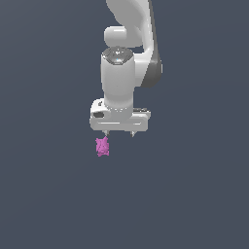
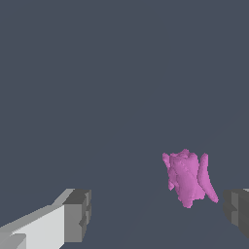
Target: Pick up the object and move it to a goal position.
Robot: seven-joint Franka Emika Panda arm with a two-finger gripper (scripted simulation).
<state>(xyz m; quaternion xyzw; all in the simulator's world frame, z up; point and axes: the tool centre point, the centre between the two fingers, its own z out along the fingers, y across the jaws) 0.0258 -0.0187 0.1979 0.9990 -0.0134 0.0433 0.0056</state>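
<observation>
While my claw hangs above it, the object sits free, a small magenta-pink lump with knobbly, irregular edges, far smaller than my white hand. In the exterior view it lies just beneath the fingertip on that view's left, slightly outside it rather than centred under the hand; whether a sliver of gap separates tip and lump there I cannot tell at this size. The wrist view settles the rest: the object appears between my two fingers, close to one grey pad and well apart from the other pad, and touching neither. One thin flange of the lump leans out toward the nearer pad.

My claw is spread wide and holds nothing. Both fingertips point straight down in the exterior view, showing as short dark stubs below the flat white hand body.

Above the hand, my wrist rises as an upright white cylinder with a glossy rounded cap. Behind it the forearm climbs out of the picture's upper edge, white with a grey band along the side toward the exterior view's right.

Around everything is a plain dark slate-blue background, uniform in both views. I cannot make out any surface edge, shadow or marker in it.
</observation>
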